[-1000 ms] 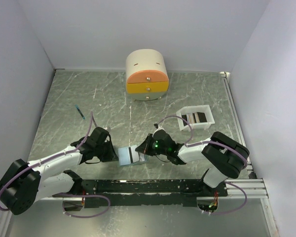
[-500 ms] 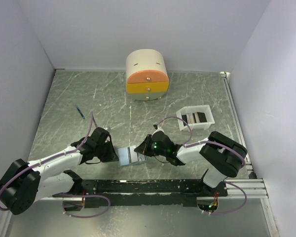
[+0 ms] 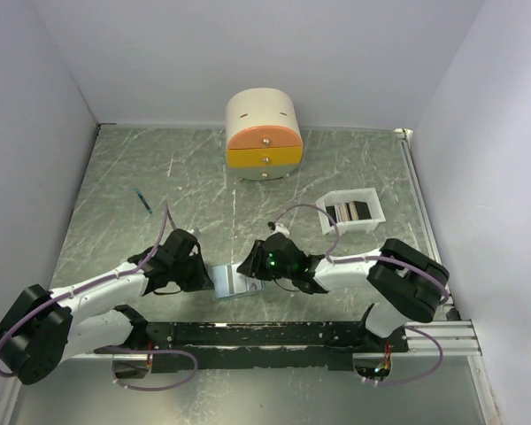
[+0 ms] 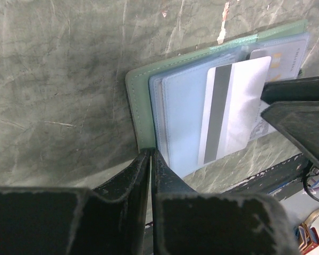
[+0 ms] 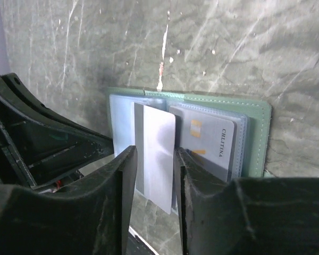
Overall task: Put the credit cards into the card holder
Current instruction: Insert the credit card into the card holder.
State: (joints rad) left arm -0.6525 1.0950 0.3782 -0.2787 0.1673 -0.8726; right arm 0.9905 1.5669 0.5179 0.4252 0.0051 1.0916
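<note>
The grey-green card holder [image 3: 233, 282] lies open between my two grippers, near the table's front edge. In the left wrist view its pale blue pockets [image 4: 181, 111] face up. A silver credit card [image 4: 231, 109] with a dark stripe lies partly tucked into them, one end sticking out past the edge. My right gripper [image 5: 155, 159] is open, one finger on each side of that silver credit card [image 5: 157, 133]. Another card [image 5: 212, 143] sits in the neighbouring pocket. My left gripper [image 4: 150, 154] is shut on the card holder's near edge.
A white tray [image 3: 373, 221] at the right holds more dark striped cards [image 3: 348, 211]. A round cream-and-orange drawer box [image 3: 264, 133] stands at the back. A blue pen [image 3: 143, 202] lies at the left. The black base rail [image 3: 248, 335] runs close in front of the card holder.
My right gripper has opened and let go of the silver card, which stays on the pockets; that arm has edged left. The left arm has not moved.
</note>
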